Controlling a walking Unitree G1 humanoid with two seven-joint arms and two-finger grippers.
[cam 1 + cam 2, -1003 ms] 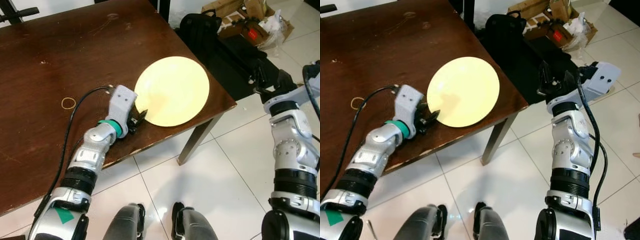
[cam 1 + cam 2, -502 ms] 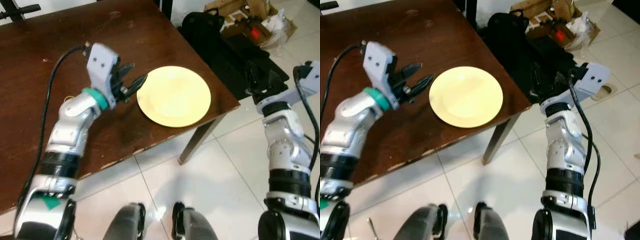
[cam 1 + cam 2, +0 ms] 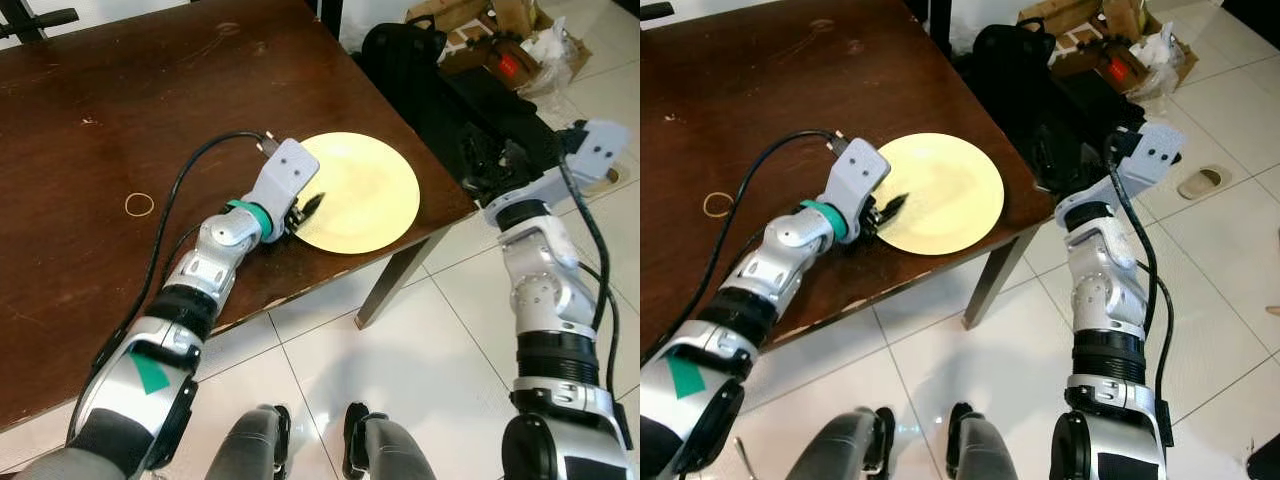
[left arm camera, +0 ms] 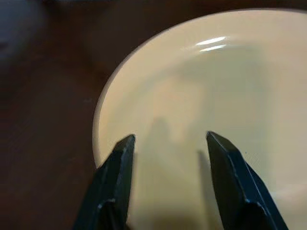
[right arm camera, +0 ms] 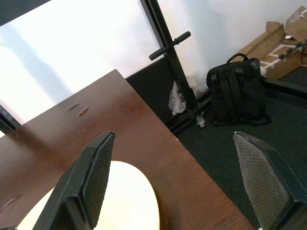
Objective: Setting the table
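A pale yellow plate lies flat on the dark brown table, close to its near right corner. My left gripper is low over the plate's left rim, open, its fingertips spread above the plate with nothing between them. Whether they touch the surface I cannot tell. My right gripper hangs open in the air off the table's right edge, pointing back at the table corner and the plate.
A rubber band lies on the table left of my left arm. A black backpack, dark mat and cardboard boxes sit on the floor to the right. White tiled floor lies beyond the table's near edge.
A second ago the plate was tipped up at my left gripper; then it lay flat with the gripper raised. Now that gripper is down over the rim. The right arm swung toward the table corner.
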